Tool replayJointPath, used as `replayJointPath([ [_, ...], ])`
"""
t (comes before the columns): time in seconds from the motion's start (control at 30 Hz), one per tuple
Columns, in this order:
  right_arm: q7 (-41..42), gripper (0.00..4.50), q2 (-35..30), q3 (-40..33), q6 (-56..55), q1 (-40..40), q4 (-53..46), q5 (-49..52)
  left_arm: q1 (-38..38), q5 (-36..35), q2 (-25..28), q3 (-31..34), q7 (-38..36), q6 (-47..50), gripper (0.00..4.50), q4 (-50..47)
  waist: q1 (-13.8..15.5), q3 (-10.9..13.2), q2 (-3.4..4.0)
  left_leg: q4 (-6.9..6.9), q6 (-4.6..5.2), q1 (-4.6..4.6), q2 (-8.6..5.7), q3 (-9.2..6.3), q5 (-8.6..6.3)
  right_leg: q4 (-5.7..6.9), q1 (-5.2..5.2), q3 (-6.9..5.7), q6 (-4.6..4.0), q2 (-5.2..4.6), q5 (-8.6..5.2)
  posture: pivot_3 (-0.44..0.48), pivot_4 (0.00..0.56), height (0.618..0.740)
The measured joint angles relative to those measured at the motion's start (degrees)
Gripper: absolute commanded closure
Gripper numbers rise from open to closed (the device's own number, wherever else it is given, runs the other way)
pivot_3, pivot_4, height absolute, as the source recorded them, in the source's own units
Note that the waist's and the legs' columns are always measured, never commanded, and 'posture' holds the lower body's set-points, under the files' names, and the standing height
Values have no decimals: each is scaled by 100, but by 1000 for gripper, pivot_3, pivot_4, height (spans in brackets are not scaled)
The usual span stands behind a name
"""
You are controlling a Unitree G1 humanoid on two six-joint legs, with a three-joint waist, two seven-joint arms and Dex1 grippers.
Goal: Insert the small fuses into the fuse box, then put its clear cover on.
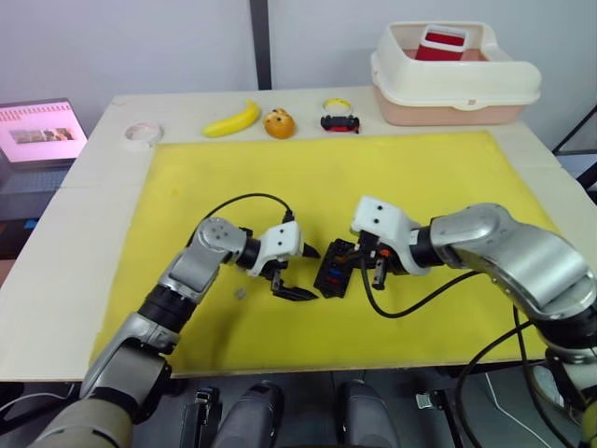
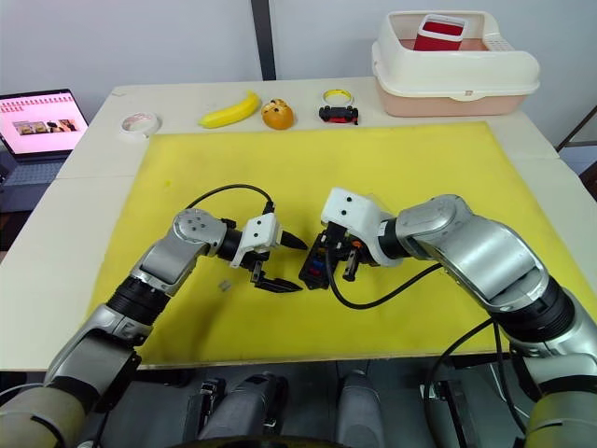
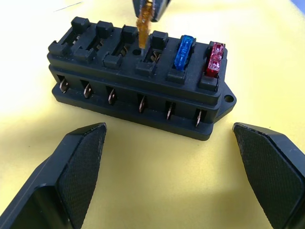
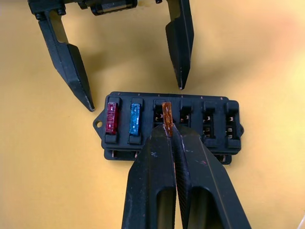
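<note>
Grey fuse (image 1: 240, 293): loose on mat (image 1: 448, 177), 9 o'clock of left gripper (image 1: 291, 272), whose jaws gape empty.
Fuse box (image 4: 171, 125): mid-mat between grippers; red fuse (image 4: 111, 118) and blue fuse (image 4: 135, 118) seated.
Right gripper (image 4: 167, 129): pinching amber fuse (image 4: 167, 114) at third slot.
Judged light, stiff, slippery, blades bendable; take by plastic head, press straight

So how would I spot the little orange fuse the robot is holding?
Find the yellow mat, then the black fuse box in its middle between the two end effectors. The orange fuse is pinched in the right end effector above the third slot, beside the seated blue fuse and red fuse.
</note>
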Motion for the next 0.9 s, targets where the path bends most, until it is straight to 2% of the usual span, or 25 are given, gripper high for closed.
replayJointPath([
  [0.37, -303, 4440, 228, -56, 419, 10, -82, 148, -16, 0, 1, 4, 15, -37, 0, 36, 1, 0, 0, 0, 0, 0, 0, 0, 0, 0, 0, 0, 0, 0, 0, 0, 150, 740],
  [0.9, -533, 4440, 231, -60, 628, 7, -172, 274, -28, 0, -18, 4, 30, -119, 0, 128, 3, 0, 0, 0, 0, 0, 0, 0, 0, 0, 0, 0, 0, 0, 0, 0, 150, 740],
])
